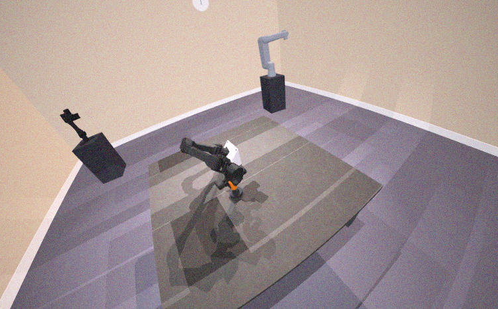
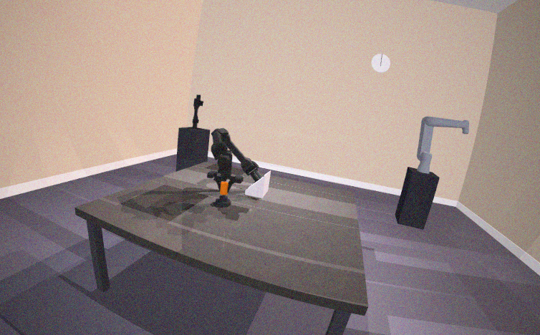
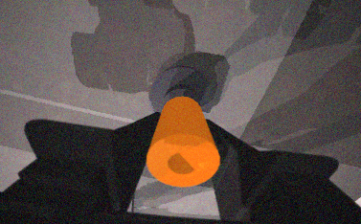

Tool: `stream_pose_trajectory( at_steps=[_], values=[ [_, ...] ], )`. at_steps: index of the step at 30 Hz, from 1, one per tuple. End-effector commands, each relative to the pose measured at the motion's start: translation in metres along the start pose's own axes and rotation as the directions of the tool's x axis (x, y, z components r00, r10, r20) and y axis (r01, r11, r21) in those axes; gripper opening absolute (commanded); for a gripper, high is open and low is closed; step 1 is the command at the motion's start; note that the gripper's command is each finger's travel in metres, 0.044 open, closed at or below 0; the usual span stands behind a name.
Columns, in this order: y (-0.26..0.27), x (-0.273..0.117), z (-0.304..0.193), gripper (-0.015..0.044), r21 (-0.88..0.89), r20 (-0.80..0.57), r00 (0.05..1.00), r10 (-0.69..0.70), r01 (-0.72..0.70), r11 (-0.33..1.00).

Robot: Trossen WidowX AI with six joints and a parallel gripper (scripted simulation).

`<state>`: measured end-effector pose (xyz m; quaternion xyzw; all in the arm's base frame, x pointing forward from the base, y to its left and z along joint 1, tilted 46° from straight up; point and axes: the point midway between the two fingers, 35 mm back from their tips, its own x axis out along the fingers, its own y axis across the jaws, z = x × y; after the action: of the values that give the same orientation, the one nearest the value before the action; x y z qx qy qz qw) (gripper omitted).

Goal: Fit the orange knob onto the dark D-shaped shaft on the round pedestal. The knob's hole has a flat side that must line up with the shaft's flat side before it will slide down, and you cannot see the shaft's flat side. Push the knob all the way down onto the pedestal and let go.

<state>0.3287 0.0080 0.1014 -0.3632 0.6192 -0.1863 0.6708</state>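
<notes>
My gripper (image 1: 230,183) (image 2: 223,187) (image 3: 182,120) is shut on the orange knob (image 1: 232,185) (image 2: 223,187) (image 3: 182,139) and holds it upright, pointing down. The knob's near end shows a dark D-shaped hole in the wrist view. The round grey pedestal (image 1: 236,193) (image 2: 220,203) (image 3: 193,77) stands on the table right under the knob. The knob's lower end is still above the top of the pedestal, about at the tip of the dark shaft, and some of the shaft shows below it.
A white wedge-shaped block (image 1: 233,152) (image 2: 259,186) stands on the dark table (image 1: 300,192) (image 2: 284,245) just behind the arm. Two black stands with other devices (image 1: 272,92) (image 1: 98,155) are on the floor beyond the table.
</notes>
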Motion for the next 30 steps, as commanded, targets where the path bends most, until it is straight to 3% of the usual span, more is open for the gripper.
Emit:
stream_pose_trajectory(
  at_steps=[1, 23, 30],
  values=[
    [0.0013, -0.0016, 0.0006, 0.0000, -0.002, 0.007, 1.000, -0.004, 0.004, 1.000],
    [-0.0002, -0.0035, -0.0009, 0.0000, 0.000, 0.007, 1.000, -0.004, 0.004, 1.000],
    [0.0003, -0.0035, 0.0002, 0.0000, -0.198, 0.007, 1.000, -0.004, 0.005, 0.980]
  ],
)
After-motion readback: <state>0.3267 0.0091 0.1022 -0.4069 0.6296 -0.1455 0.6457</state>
